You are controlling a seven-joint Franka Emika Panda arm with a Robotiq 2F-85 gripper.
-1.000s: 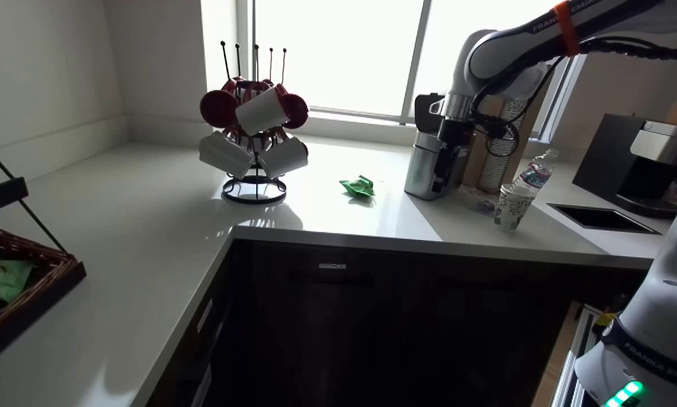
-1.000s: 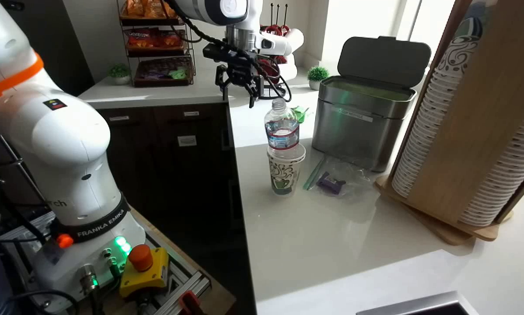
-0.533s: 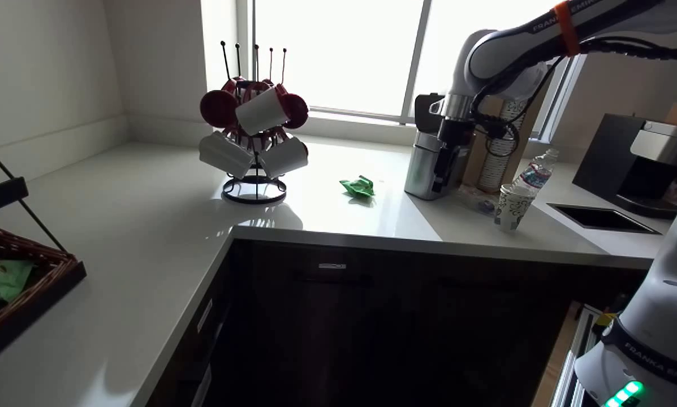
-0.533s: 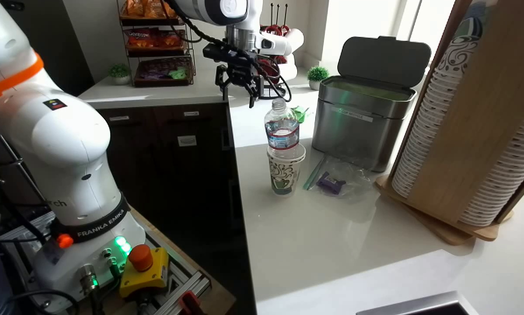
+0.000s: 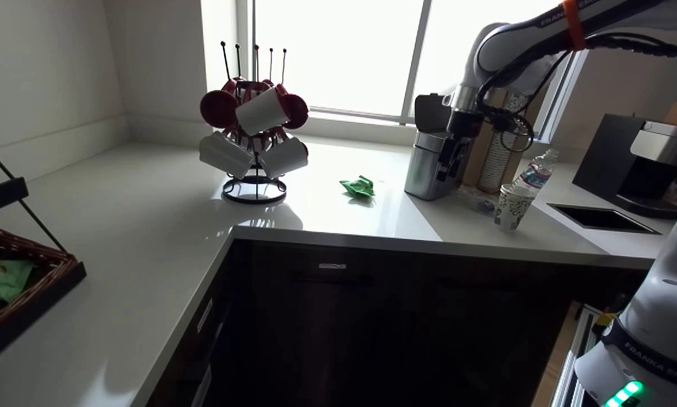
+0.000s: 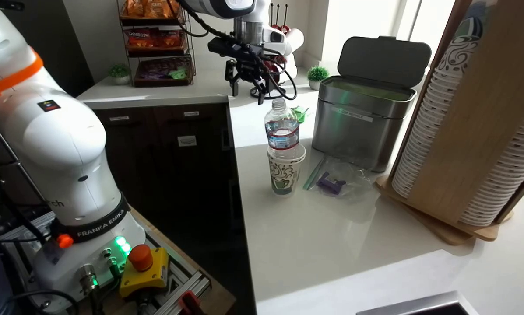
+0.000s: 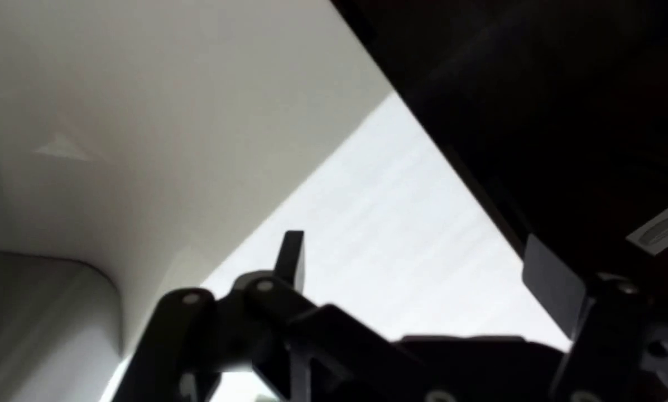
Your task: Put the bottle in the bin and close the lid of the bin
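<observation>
One clear bottle point(image 6: 282, 127) stands in a paper cup point(image 6: 283, 179), to the right of the fingers point(image 7: 554, 287) in both exterior views and apart from them. Those fingers, on the gripper point(image 6: 247, 98), are spread wide and hold nothing, above the counter point(image 7: 378, 195). Farther right of them in an exterior view stands the bin point(image 6: 353, 135), its lid point(image 6: 384, 61) raised.

In an exterior view, the arm point(image 5: 505, 50) has shifted toward the right edge and its lower end slants more than before, uncovering a bit more of the bin point(image 5: 420, 172) and its raised lid point(image 5: 430, 115). In an exterior view, the gripper point(image 6: 247, 99) has likewise slid rightward, and now appears closer to the neck of the bottle point(image 6: 281, 127).
</observation>
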